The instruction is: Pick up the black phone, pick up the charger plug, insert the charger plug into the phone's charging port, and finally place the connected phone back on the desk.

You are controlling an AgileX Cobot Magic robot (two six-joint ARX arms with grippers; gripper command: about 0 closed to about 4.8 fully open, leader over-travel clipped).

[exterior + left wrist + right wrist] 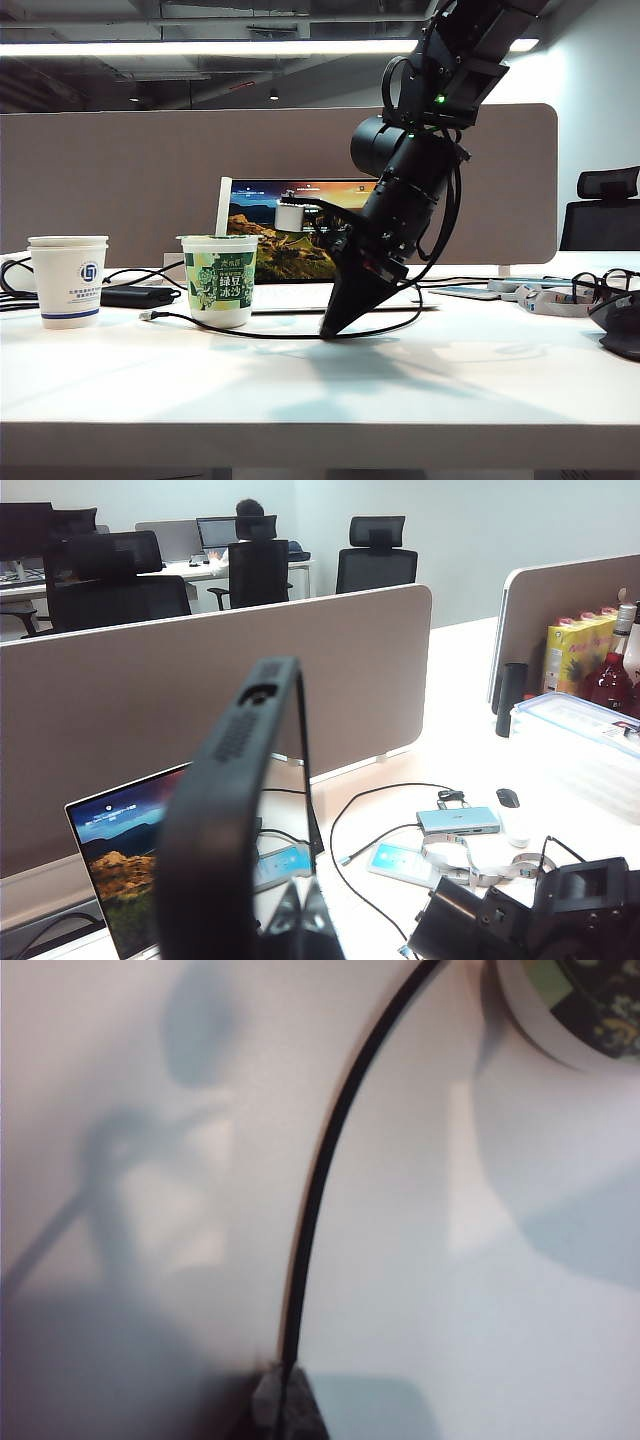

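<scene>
In the left wrist view the black phone [240, 810] stands on end high above the desk, and my left gripper [303, 912] is shut on it. An opening, the charging port [259, 693], shows in the phone's upper narrow edge. The left gripper does not show in the exterior view. My right gripper [328, 331] [283, 1392] points down onto the desk [300, 390], shut on the thin black cable [318, 1190]. The charger plug [147, 316] lies on the desk at the cable's far end, left of the green cup [220, 280], well away from the right gripper.
An open laptop [290, 245] stands behind the green cup. A white paper cup [68, 280] and a small black brick [135, 296] are on the left. Glasses [600, 285] and a dark mouse [625, 328] lie on the right. A fabric divider [120, 180] backs the desk.
</scene>
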